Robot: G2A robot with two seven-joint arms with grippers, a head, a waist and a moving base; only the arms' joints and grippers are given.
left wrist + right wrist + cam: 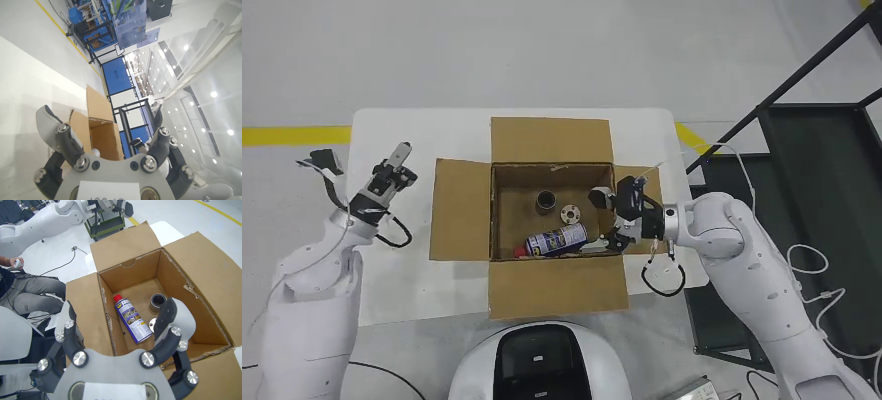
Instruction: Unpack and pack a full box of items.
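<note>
Top view: an open cardboard box (552, 290) stands mid-table (422, 140), all four flaps folded outward. On its floor are three items. A blue spray can (554, 241) lies on its side along the wall nearest the robot, red cap toward the robot's left. A short metal sleeve (546, 203) stands upright farther in. A small flanged disc (571, 212) lies just beside the sleeve, between it and the can.

The right gripper (610, 218) hangs at the box's right wall, about rim level, fingers spread wide and holding nothing. In the right wrist view the can lies below the gap between the fingers, apart from both. One finger pad (165, 313) covers part of the disc from the camera; contact there cannot be judged, and the sleeve sits just beyond that pad.

The left gripper (399, 160) is over the table's left part, well apart from the box, fingers parted and empty.
</note>
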